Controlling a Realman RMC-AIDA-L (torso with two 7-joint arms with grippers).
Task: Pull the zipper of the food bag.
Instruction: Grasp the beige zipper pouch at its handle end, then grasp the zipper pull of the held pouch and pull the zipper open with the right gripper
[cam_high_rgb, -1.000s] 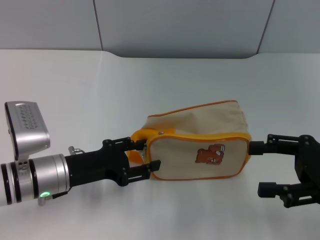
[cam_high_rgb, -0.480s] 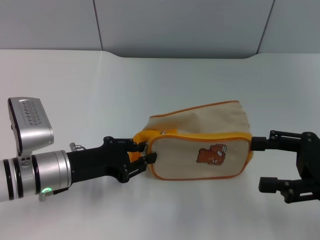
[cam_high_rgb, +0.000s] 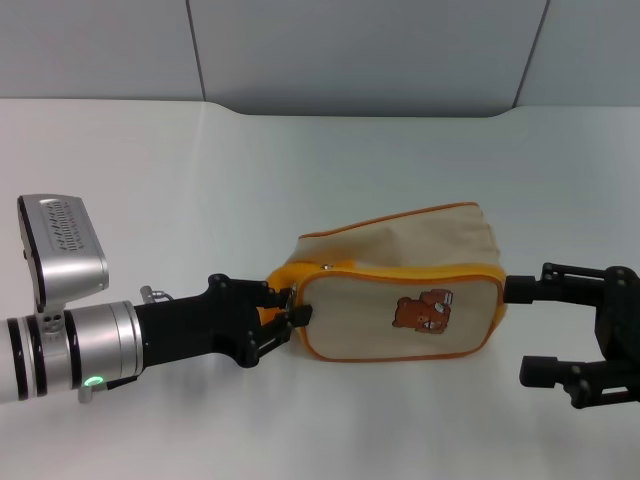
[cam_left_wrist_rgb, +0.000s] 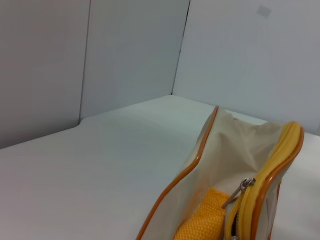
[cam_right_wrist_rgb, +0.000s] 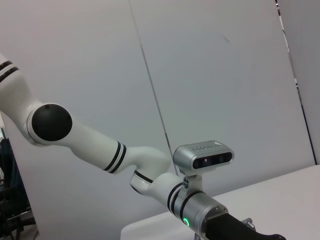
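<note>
Zipper (cam_left_wrist_rgb: 239, 192) end now pinched by left tool (cam_high_rgb: 288, 318) (fingers narrowed since).

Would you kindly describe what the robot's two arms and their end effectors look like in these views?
The left arm is glossy white with black joint bands and a dark round joint cap. Its wrist is a silver cylinder with a green light, carrying a silver camera box. The left end effector is matte black with slim fingers. The right end effector is also black, with two long, thin fingers.

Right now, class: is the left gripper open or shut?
Shut. In the head view the left gripper has its fingers pinched together at the food bag's orange end; whether the zipper tab is caught, cannot tell.
</note>
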